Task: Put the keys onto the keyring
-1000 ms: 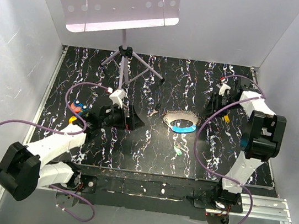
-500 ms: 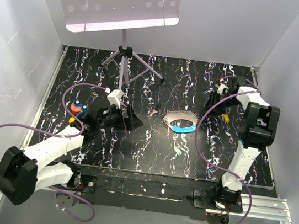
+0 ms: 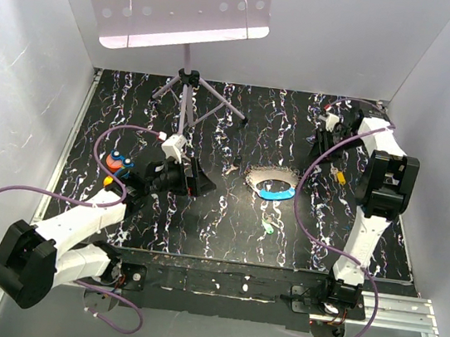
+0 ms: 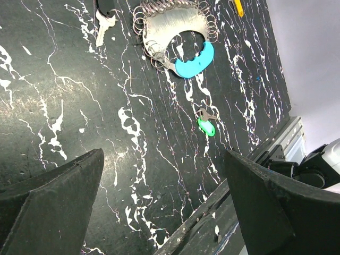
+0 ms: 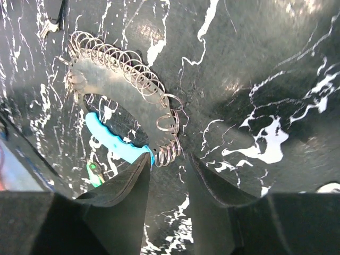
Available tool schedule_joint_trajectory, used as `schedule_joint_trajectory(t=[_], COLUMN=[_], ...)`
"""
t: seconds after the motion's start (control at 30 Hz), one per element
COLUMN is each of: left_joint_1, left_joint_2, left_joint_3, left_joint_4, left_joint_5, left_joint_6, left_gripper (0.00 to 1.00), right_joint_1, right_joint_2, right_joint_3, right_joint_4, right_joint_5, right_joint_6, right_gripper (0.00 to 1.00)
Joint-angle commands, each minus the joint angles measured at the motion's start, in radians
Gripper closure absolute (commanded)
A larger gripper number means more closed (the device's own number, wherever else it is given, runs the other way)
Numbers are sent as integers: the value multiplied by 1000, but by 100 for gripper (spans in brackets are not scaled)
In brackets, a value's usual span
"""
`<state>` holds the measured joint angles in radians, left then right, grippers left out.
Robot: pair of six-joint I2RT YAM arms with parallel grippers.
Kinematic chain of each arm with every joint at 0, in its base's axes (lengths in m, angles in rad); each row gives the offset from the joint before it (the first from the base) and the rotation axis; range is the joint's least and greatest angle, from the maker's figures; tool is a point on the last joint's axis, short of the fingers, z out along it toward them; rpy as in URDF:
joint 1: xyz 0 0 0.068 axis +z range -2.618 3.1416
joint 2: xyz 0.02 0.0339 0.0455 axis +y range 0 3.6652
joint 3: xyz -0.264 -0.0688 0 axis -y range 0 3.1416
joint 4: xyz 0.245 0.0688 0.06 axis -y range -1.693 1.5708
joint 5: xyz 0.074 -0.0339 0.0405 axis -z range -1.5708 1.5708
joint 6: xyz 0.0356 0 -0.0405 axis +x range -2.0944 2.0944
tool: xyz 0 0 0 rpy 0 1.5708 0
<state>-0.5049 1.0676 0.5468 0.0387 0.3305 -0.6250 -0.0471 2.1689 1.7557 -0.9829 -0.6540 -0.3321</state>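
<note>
Right gripper [image 5: 167,155] farther back, barely open, empty; left gripper [image 4: 163,154] wide, empty; keyring [image 5: 109,87] loops in wrist and top views

Green-headed key [image 4: 206,126] flat — near blue-tagged keyring [image 4: 175,32]

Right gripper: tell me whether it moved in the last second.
Yes. The right gripper has shifted toward the back wall, away from the keyring.
</note>
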Motion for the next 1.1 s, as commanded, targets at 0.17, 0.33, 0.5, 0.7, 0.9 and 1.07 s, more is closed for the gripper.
schedule_joint_trajectory(t=[0.17,0.33,0.5,0.7,0.9,1.07], left_joint_1=[8,8,8,8,8,8], left_joint_2=[-15,-18,-35,-23,92,225], left_joint_3=[-2,8,21,12,28,100], left_joint_4=[20,26,17,44,151,139], left_joint_5=[22,28,30,41,123,173], left_joint_6=[10,28,45,22,-82,-105], left_gripper=[5,4,4,5,17,27], right_joint_1=[47,73,121,255,357,342], right_joint_2=[-170,-291,-207,-224,-130,-145], right_joint_3=[-66,-211,-98,-124,34,-89], right_joint_4=[-65,-8,-57,74,-63,-86], right_joint_5=[-70,-121,-95,-10,-85,-292], right_joint_6=[-719,-1168,-1153,-862,-341,-140], right_gripper=[58,43,49,52,61,69])
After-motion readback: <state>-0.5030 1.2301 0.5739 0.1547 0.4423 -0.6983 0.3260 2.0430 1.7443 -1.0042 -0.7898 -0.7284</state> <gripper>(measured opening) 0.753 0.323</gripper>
